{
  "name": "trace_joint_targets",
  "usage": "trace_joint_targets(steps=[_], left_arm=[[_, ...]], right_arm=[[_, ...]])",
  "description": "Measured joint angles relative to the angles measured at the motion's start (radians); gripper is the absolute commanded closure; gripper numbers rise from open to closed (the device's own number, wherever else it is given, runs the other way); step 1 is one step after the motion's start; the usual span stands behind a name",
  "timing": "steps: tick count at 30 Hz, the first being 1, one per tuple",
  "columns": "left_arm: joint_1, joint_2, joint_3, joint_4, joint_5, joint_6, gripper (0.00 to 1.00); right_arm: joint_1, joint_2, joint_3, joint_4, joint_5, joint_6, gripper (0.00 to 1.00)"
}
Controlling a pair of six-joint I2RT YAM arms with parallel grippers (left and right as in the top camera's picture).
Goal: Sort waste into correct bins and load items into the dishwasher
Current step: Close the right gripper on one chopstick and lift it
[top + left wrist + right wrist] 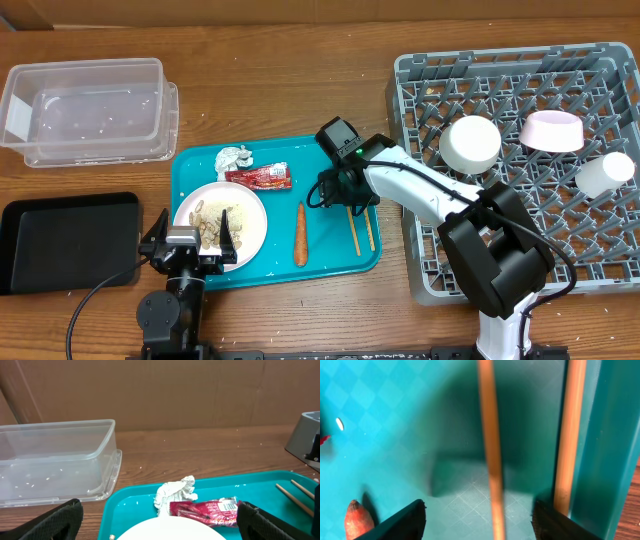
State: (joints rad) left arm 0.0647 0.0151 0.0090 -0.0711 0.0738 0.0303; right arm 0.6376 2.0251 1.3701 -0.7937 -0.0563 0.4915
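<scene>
The teal tray (345, 262) holds a round plate (250, 215) with rice scraps, a crumpled paper napkin (235, 157), a red wrapper (261, 177), an orange carrot (300, 235) and two wooden chopsticks (361, 231). My right gripper (347, 198) is open, low over the chopsticks; one chopstick (491, 455) lies between its fingers (479, 519), the other (568, 440) by the right finger. The carrot tip (356, 519) shows at lower left. My left gripper (190, 248) is open at the plate's near edge; the plate rim (170, 530), the napkin (172, 494) and the wrapper (207, 510) lie below and beyond its fingers (160, 522).
The clear tub (85, 108) stands at the back left, also in the left wrist view (55, 462). The black tray (65, 240) lies at the front left. The grey rack (520, 165) on the right holds a white bowl (470, 143), a pink bowl (551, 130) and a white cup (606, 173).
</scene>
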Motion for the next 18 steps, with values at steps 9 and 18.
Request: trace_joint_targets(steps=[9, 18], left_arm=[[0.000, 0.000, 0.000, 0.000, 0.000, 0.000, 0.00], [0.000, 0.000, 0.000, 0.000, 0.000, 0.000, 0.00]], right_arm=[[0.000, 0.006, 0.000, -0.003, 0.031, 0.022, 0.82], [0.026, 0.009, 0.000, -0.008, 0.090, 0.032, 0.96]])
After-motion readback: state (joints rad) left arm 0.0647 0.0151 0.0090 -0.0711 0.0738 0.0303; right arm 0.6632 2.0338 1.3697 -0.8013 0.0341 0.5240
